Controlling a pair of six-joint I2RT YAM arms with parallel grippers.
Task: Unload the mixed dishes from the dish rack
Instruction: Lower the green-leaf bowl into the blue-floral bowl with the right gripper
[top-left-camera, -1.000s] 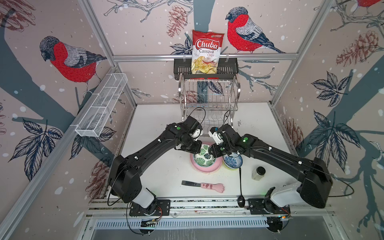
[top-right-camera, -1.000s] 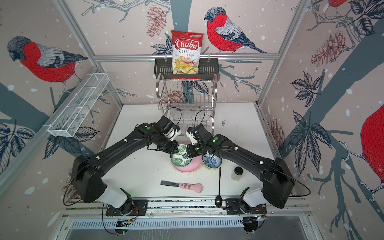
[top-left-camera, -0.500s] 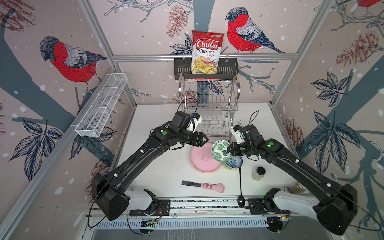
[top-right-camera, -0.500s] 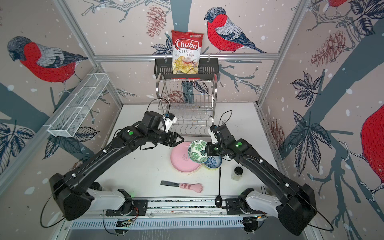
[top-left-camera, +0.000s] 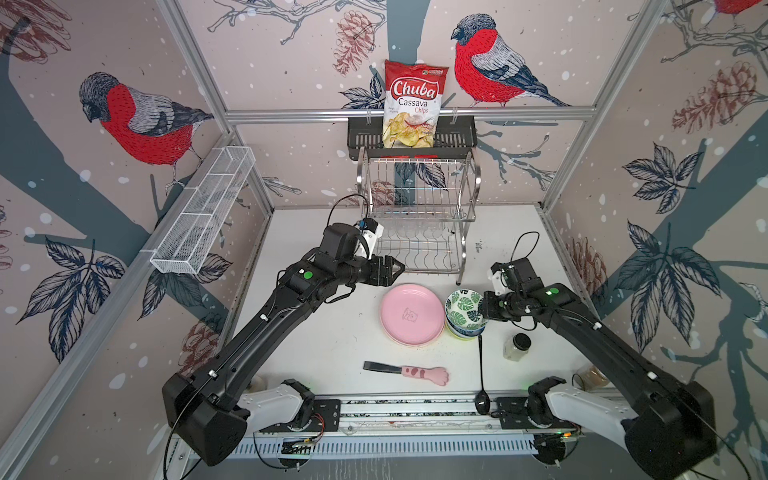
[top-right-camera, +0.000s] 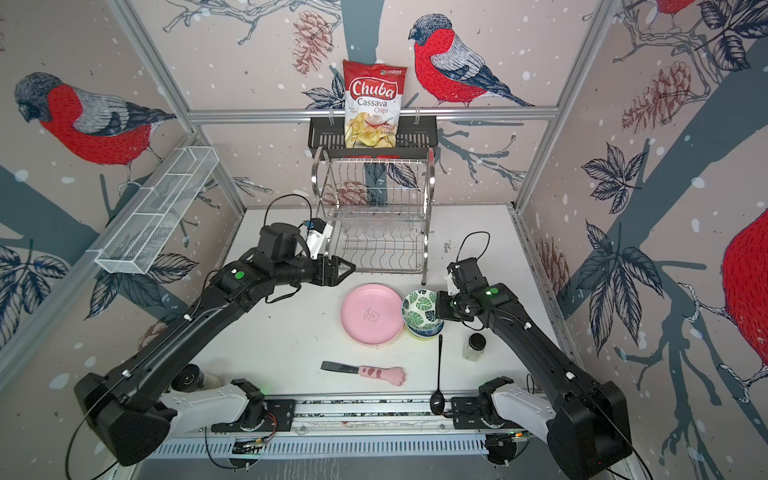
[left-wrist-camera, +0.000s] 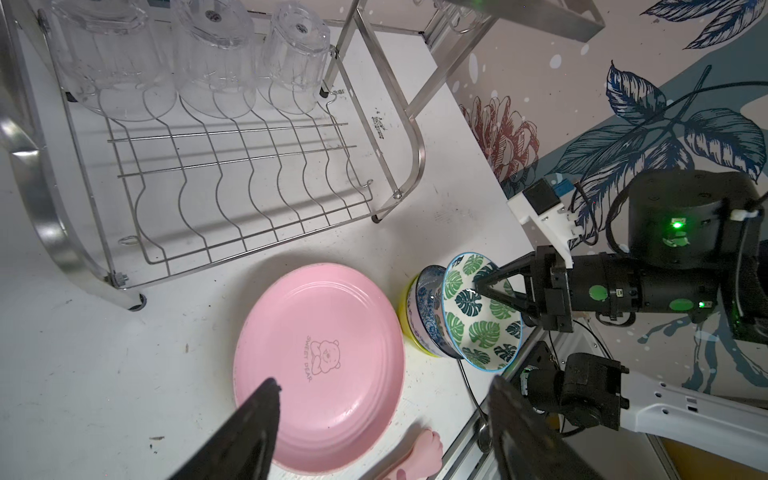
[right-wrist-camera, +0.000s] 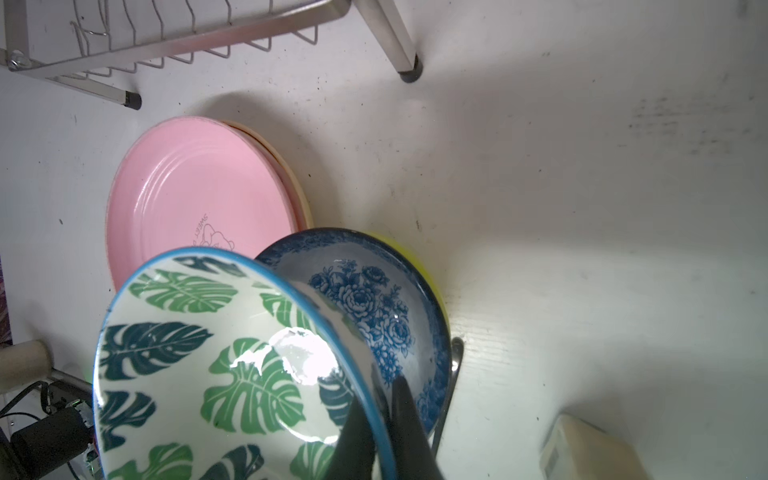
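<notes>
The right gripper (left-wrist-camera: 478, 287) pinched the rim of the green-leaf bowl (right-wrist-camera: 208, 353), holding it tilted just above the blue-white bowl (right-wrist-camera: 374, 307), which sat nested in the lime bowl (right-wrist-camera: 419, 259). That looked like a stacking move to keep the bowls together. Left of them lay the pink plate (top-left-camera: 409, 313) on a cream plate (right-wrist-camera: 297, 183). The left gripper (left-wrist-camera: 384, 381) hovered spread and empty near the dish rack (left-wrist-camera: 43, 208), probably to reach the three upturned clear glasses (left-wrist-camera: 216, 54) waiting at the far end of its lower tier.
</notes>
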